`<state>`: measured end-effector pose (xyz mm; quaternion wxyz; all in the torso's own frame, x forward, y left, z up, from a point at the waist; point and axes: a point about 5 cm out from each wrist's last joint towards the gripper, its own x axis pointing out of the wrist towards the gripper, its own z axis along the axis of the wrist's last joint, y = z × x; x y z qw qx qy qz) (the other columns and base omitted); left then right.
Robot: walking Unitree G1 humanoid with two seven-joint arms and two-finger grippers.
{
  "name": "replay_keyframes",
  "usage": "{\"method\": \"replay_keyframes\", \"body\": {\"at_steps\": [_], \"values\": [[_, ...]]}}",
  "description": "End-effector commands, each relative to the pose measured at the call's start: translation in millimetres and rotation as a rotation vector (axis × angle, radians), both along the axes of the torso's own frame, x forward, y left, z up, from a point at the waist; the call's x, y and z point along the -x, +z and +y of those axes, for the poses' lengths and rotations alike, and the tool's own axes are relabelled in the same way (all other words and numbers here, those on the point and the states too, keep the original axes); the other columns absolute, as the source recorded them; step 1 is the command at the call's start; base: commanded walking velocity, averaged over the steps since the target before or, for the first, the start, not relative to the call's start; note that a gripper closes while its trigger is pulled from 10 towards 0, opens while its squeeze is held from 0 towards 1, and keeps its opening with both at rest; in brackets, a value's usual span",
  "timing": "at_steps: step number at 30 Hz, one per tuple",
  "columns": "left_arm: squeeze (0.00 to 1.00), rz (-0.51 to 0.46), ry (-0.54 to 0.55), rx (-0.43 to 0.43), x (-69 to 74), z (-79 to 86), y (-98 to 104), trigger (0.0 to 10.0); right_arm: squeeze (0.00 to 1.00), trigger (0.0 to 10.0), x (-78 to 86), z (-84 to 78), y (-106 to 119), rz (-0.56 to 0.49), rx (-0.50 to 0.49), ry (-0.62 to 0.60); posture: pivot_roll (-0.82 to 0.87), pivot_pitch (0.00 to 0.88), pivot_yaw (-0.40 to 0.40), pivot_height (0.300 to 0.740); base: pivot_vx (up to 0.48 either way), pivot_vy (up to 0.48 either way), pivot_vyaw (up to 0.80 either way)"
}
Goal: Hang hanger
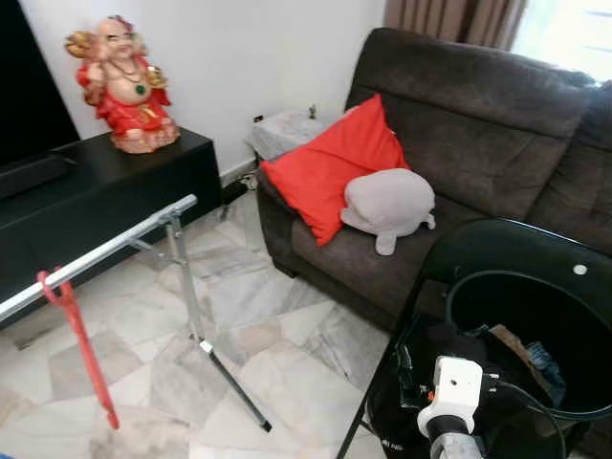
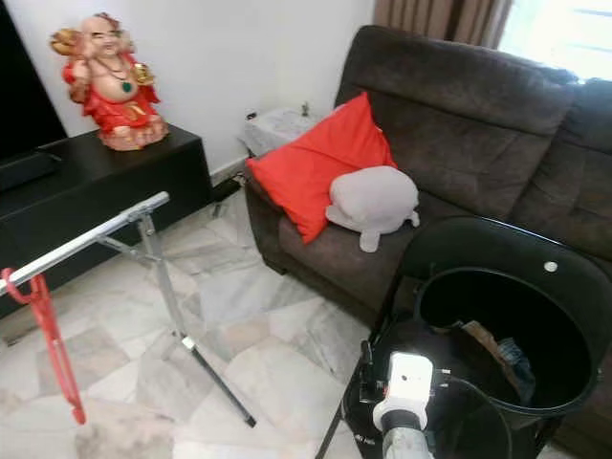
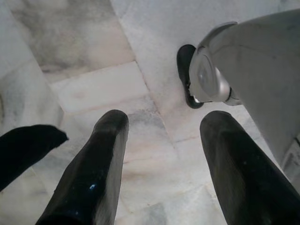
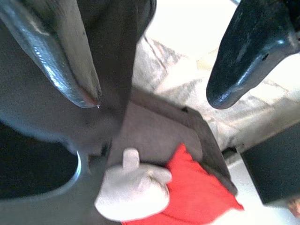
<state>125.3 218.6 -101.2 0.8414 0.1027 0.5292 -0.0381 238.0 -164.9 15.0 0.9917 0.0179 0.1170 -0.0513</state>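
Your red plastic hanger (image 1: 78, 335) already hangs on the silver metal rack rail (image 1: 96, 253), far left. Both grippers, left gripper (image 3: 161, 154) and right gripper (image 4: 154, 61), stand apart, empty; turning carelessly could knock the rack.

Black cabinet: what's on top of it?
On the black cabinet stands a red-robed figurine. A dark TV occupies its left part; the cabinet top beyond runs out of frame.

Open marble floor (image 1: 287, 344) between rack leg (image 1: 191, 296) and sofa (image 1: 459, 163). Silver rail (image 1: 96, 251) carries red hanger (image 1: 76, 339). Black round tub (image 1: 535, 287) blocks right side.
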Motion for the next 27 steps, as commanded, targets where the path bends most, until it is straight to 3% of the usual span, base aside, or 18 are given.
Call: {"method": "replay_keyframes", "body": {"at_steps": [1,9,16,23,27], "values": [[0.00,0.012,-0.019,-0.017,2.0,2.0,-0.3,10.0,0.00,10.0,1.5,0.4,-0.1,0.013,-0.017,-0.014,0.07,0.000,0.011,0.740,0.000,0.000,0.00],[0.00,0.013,-0.022,-0.018,1.8,2.0,-0.3,10.0,0.00,10.0,7.3,-6.0,-31.4,0.255,-0.050,-0.095,0.08,0.000,0.011,0.740,0.000,0.000,0.00],[0.00,0.017,-0.023,-0.016,1.9,2.3,-0.3,10.0,0.00,10.0,2.3,-12.9,-36.9,0.299,-0.087,-0.147,0.09,0.000,0.014,0.740,0.000,0.000,0.00],[0.00,0.018,-0.028,-0.018,1.2,3.1,0.1,10.0,0.00,10.0,-10.4,-21.3,-41.9,0.349,-0.044,-0.159,0.09,0.000,0.023,0.740,0.000,0.000,0.00],[0.00,0.017,-0.028,-0.019,0.8,3.5,0.3,10.0,0.00,10.0,-18.0,-33.9,-39.4,0.356,-0.029,-0.213,0.10,0.000,0.027,0.740,0.000,0.000,0.00]]}}
